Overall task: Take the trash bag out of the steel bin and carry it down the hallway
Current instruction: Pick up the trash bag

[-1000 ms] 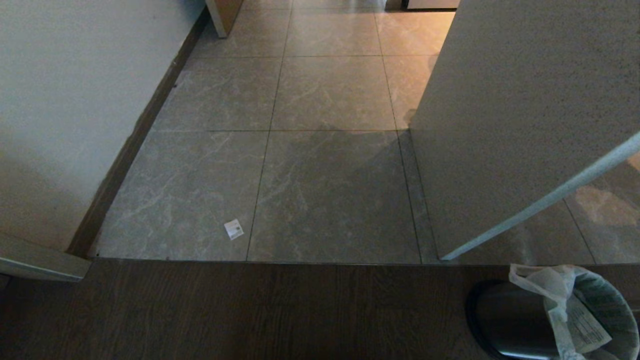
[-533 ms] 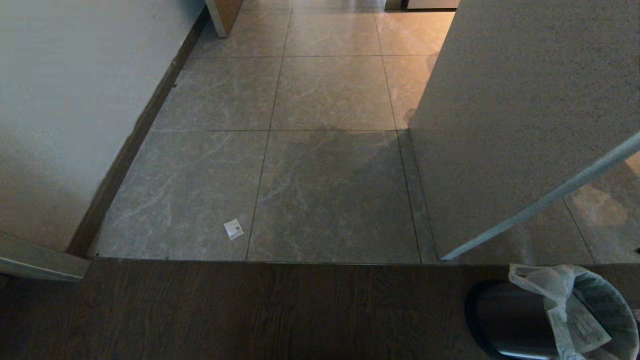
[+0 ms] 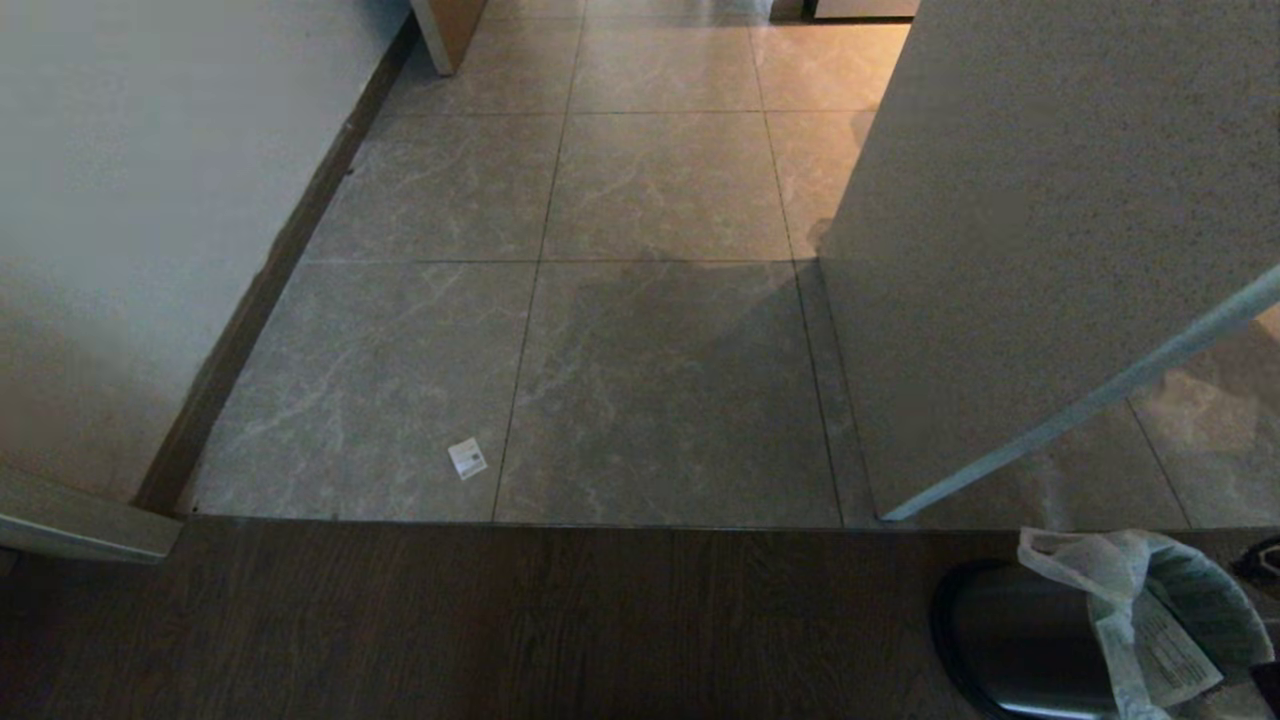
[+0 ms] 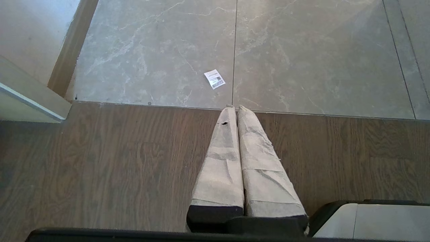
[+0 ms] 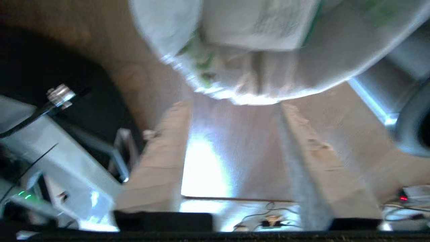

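A dark piece of the right arm is now seen at the right edge of the head view, just beyond the steel bin (image 3: 1010, 640), where nothing of it was seen a second ago; the rest of the scene is unchanged, so the base is judged to have stood still. In the right wrist view the right gripper (image 5: 231, 134) is seen with its two wrapped fingers (image 5: 158, 161) spread apart, nothing between them, and pointed at the trash bag (image 5: 255, 50), which hangs close ahead of the tips; whether it is touched cannot be told through the blur. The bag is seated in the bin, its loose white edge draped over the rim, at the near right corner of the dark wood floor (image 3: 500, 620), beside the seam with the grey tiles (image 3: 650, 380). The left gripper (image 4: 235, 109) is held closed over the wood floor, apart from the work. The reach for the bag is judged to be under way, with no grasp made and the lift and the carry left to do.
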Tool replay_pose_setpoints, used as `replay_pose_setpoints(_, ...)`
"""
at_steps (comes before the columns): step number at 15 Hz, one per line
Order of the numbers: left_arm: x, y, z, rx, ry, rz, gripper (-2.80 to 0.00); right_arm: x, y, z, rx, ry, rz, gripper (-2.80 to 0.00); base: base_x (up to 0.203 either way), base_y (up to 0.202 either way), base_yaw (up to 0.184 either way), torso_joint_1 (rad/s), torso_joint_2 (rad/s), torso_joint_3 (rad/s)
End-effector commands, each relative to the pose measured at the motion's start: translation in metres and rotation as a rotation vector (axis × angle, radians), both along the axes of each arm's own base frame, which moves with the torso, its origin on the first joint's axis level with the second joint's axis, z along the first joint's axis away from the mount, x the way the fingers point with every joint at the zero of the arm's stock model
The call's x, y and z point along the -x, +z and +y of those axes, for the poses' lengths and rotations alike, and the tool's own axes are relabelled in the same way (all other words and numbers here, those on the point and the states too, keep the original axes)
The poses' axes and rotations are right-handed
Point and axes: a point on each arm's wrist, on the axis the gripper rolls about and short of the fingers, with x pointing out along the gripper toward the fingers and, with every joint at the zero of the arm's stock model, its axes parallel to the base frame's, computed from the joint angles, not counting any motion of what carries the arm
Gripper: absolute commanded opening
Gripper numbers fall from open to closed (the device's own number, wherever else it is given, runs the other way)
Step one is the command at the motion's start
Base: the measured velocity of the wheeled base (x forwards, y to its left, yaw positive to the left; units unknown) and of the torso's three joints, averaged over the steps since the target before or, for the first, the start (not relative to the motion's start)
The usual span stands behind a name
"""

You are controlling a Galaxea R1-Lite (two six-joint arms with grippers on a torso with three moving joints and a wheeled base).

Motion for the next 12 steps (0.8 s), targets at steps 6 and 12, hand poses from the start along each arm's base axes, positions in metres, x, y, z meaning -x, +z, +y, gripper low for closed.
replay_pose_setpoints(6, 0.0, 0.0, 0.0, 0.0, 0.001, 0.0, -2.8, -0.011, -0.027, 0.0, -0.161, -0.002, -0.117, 0.0, 0.0, 0.0, 0.0, 0.0, 0.0, 0.0)
replay_pose_setpoints(12, 0.0, 0.0, 0.0, 0.0, 0.001, 0.0, -2.8, -0.031, -0.041, -0.008, -0.269, 0.014, -0.18, 0.0, 0.0, 0.0, 0.0, 0.0, 0.0, 0.0)
